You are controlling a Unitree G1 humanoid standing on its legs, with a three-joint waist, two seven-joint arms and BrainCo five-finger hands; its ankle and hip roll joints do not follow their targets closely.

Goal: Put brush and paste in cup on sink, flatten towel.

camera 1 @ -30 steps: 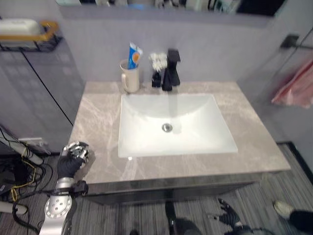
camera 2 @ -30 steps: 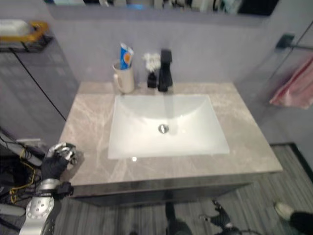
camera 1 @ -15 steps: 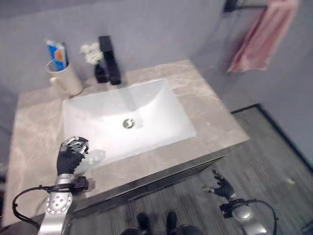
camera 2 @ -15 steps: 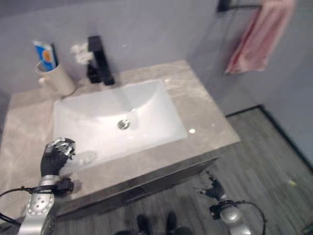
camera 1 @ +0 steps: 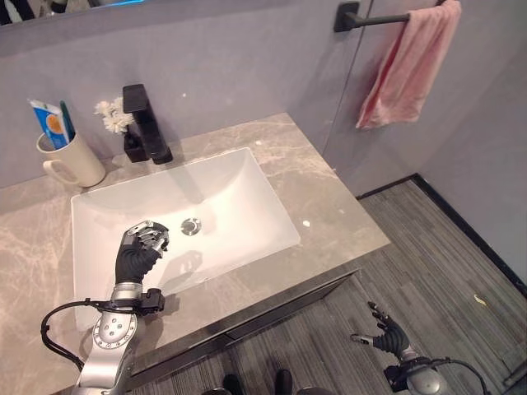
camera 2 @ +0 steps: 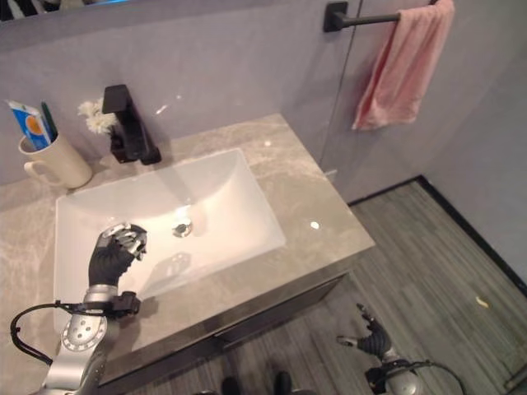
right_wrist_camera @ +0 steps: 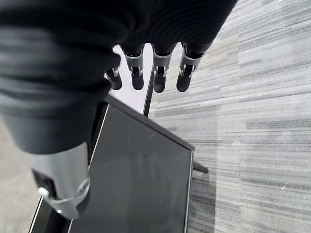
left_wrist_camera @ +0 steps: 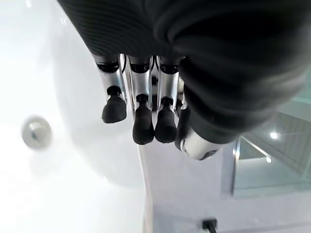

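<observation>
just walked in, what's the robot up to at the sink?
Nothing is being handled right now. The left hand hovers over the white sink basin, fingers curled, holding nothing. The right hand hangs low over the floor in front of the vanity, fingers spread, also empty. The toothbrush and toothpaste already stand in the cup on the counter's back left corner. The pink towel hangs bunched on the wall bar, not yet flattened.
</observation>
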